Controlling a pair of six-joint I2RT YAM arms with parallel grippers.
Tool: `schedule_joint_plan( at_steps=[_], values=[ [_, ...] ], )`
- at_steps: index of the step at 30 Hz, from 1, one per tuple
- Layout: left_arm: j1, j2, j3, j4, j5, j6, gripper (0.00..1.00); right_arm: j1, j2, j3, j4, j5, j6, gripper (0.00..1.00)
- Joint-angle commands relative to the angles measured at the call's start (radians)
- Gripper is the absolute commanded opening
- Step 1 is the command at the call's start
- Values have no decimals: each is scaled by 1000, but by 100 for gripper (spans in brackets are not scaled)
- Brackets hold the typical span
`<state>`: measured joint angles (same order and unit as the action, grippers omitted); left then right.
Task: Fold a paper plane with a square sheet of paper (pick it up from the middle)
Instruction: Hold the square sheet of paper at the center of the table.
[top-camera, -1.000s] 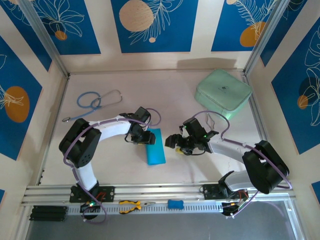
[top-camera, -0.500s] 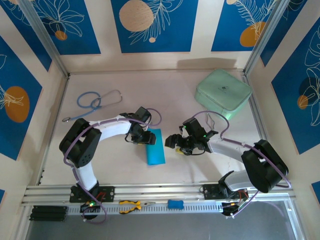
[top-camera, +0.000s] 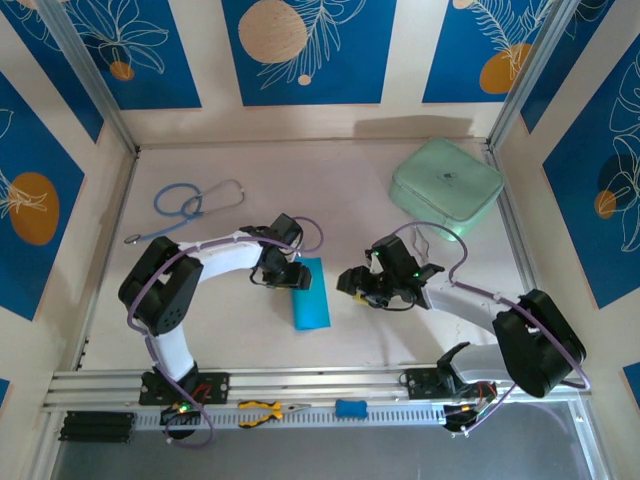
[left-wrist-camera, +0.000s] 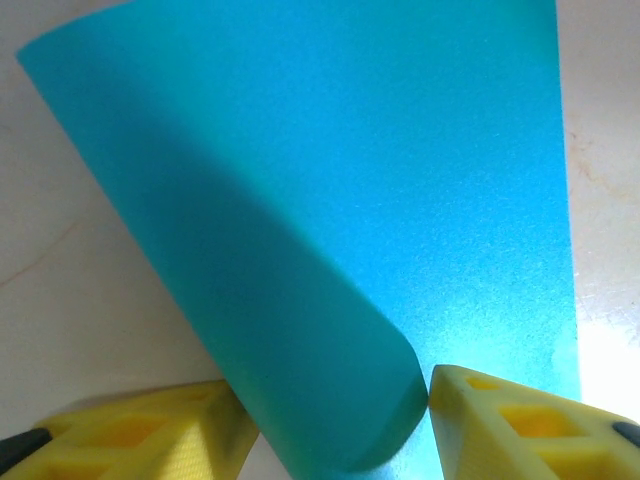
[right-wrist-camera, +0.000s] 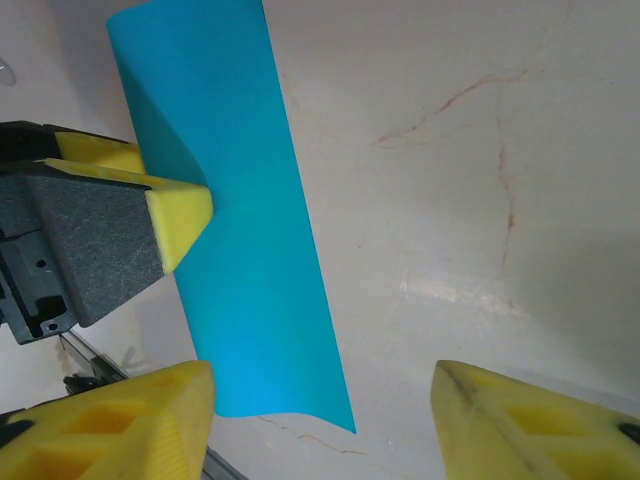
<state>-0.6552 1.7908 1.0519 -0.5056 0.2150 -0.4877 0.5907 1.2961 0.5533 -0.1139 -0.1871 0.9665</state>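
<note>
Top external view: with left gripper (top-camera: 293, 277) pinching the rounded fold of the square sheet of paper (top-camera: 312, 298), doubled over on the table (top-camera: 230, 325), lower the part-open right gripper (top-camera: 347, 284) beside it and flatten that crease slowly, edges aligned.

The square sheet of paper (top-camera: 311, 292) is bright cyan-blue. My worktop (top-camera: 360, 200) is pale pinkish with faint reddish veins. My left claw (left-wrist-camera: 335, 432) and right claw (right-wrist-camera: 325, 418) have yellow fingers (right-wrist-camera: 530, 425). The case (top-camera: 446, 187) is mint green and the stethoscope (top-camera: 178, 200) tubing is blue. The wall panels (top-camera: 308, 50) are blue with white leaves and orange circles.
</note>
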Motion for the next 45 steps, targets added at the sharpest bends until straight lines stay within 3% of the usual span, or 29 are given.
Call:
schedule_joint_plan(
  at_steps=[1,13,45],
  values=[
    [5,67,-56,-25,-122,19,56,0,0,-12,22,-17,5,58],
    [5,67,-58,-33,-126,28,52,14,16,3,18,-20,1,58],
    [5,81,-44,-53,-148,41,57,28,56,10,56,-55,-6,57]
  ],
)
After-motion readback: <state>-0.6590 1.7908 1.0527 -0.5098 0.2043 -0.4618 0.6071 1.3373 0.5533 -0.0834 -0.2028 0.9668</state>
